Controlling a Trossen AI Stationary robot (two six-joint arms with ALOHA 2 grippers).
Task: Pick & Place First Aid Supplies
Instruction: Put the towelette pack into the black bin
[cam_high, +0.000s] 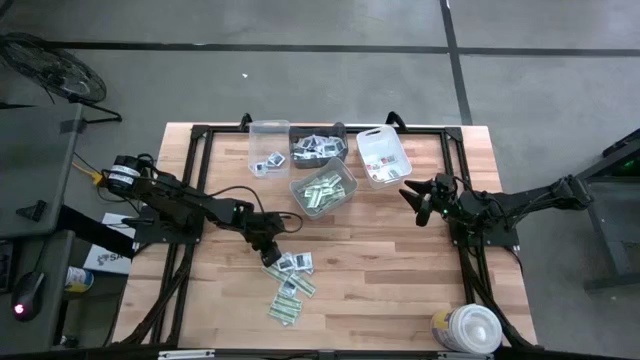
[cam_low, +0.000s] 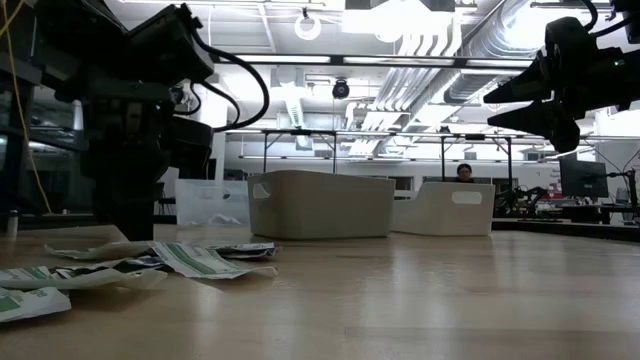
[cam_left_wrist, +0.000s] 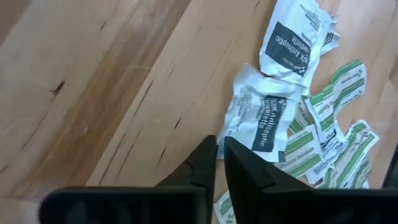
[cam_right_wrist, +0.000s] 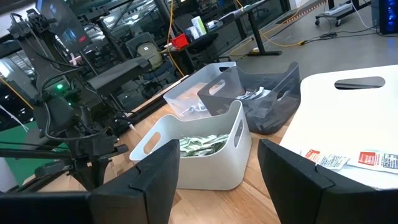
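The first aid supplies lie in a loose heap (cam_high: 288, 278) on the wooden table, near its front left. They are white square packets (cam_left_wrist: 261, 115) with dark print and green-and-white strips (cam_left_wrist: 329, 143). My left gripper (cam_left_wrist: 219, 144) points steeply down at the heap's left edge (cam_high: 268, 255), its fingers shut to a thin slit beside one white packet's edge. My right gripper (cam_high: 414, 198) hangs open above the table's right side, nothing between its fingers (cam_right_wrist: 217, 155). The low view shows the heap (cam_low: 190, 260) lying flat. My left gripper comes from above, slanting, with its fingertips (cam_left_wrist: 229, 149) right at the nearest edge (cam_left_wrist: 227, 127) of a white packet that lies flat on the table. I cannot tell whether that edge is caught between the fingers or only beside them.
At the table's far middle stand a clear bin (cam_high: 268, 148), a dark bin (cam_high: 318, 146) with white packets, a white bin (cam_high: 383, 155) and a bin of green strips (cam_high: 323, 190). A round white tub (cam_high: 470, 328) sits at the front right corner.
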